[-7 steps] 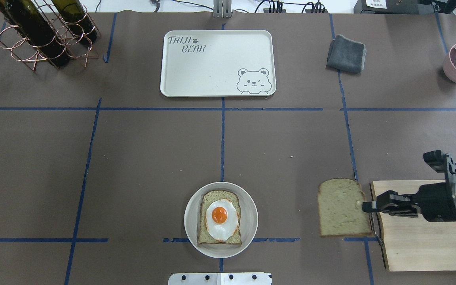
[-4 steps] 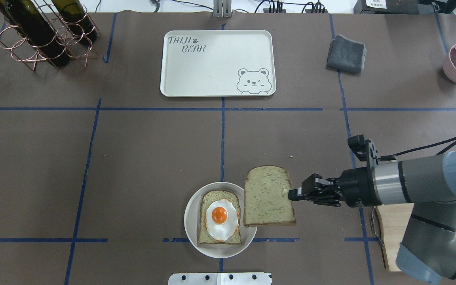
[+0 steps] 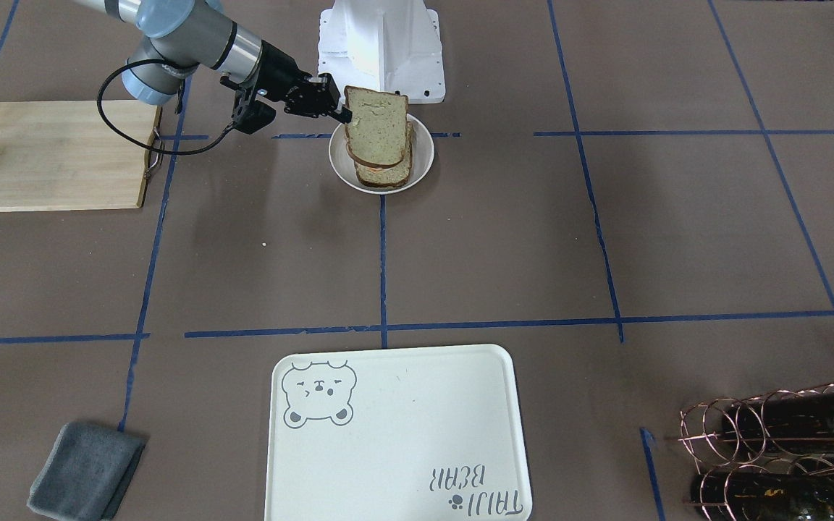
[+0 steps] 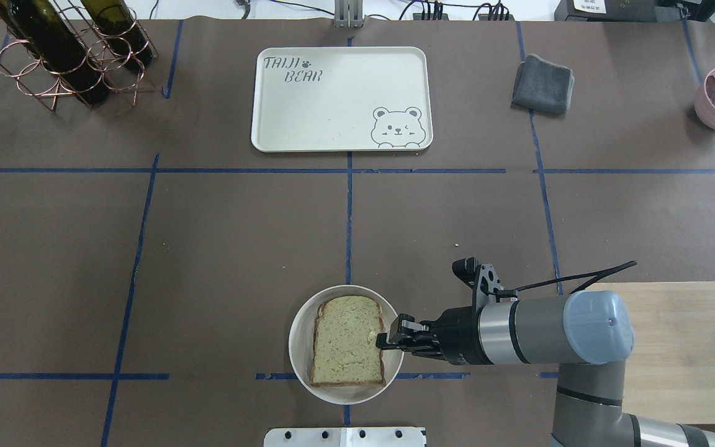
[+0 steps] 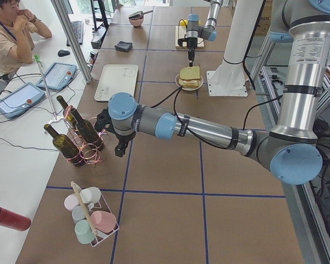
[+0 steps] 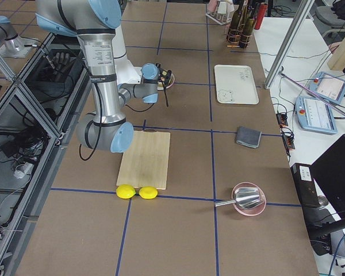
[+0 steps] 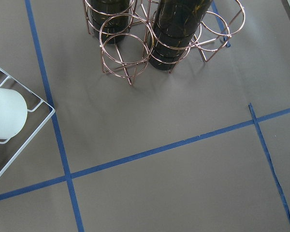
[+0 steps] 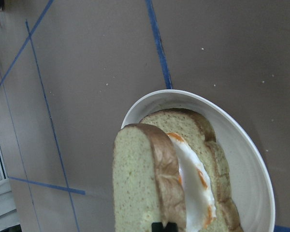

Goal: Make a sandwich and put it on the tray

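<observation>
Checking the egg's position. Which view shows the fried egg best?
The right wrist view: the fried egg shows white and orange between the top slice and the bottom slice. Overhead, the top slice hides it; front-facing and side views are too distant to make it out; the left wrist view misses it.

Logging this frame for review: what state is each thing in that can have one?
top slice, gripped at its edge, over the egg.
right gripper, shut on top slice.
bottom slice, lying in dish, egg on it.
tray, not yet loaded.
left gripper, open.
</observation>
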You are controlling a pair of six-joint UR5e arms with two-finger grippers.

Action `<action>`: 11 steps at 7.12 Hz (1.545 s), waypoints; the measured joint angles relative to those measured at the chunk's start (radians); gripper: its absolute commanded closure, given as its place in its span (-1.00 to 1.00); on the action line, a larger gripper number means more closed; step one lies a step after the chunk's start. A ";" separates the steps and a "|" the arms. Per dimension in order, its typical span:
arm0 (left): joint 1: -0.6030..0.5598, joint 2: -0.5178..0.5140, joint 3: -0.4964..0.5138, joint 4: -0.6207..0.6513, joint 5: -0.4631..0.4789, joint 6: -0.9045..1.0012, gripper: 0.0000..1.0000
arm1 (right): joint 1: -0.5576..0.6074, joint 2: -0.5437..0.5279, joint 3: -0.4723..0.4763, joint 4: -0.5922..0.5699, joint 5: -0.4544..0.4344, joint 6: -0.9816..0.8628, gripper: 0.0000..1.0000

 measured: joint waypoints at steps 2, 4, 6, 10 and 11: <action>0.000 0.000 -0.001 -0.003 -0.001 0.000 -1.00 | -0.015 0.023 -0.025 -0.004 -0.036 -0.003 1.00; 0.000 0.000 0.000 -0.019 0.000 -0.004 -1.00 | -0.017 0.037 -0.039 -0.007 -0.054 -0.005 0.35; 0.022 -0.001 0.001 -0.032 -0.005 -0.057 -1.00 | -0.016 0.033 -0.042 -0.008 -0.052 -0.008 -0.10; 0.318 -0.001 -0.050 -0.374 0.008 -0.633 -0.94 | 0.052 0.004 -0.021 -0.006 0.024 -0.010 -0.42; 0.432 0.001 -0.079 -0.484 0.042 -0.838 -0.76 | 0.133 -0.028 -0.009 -0.006 0.109 -0.010 -0.45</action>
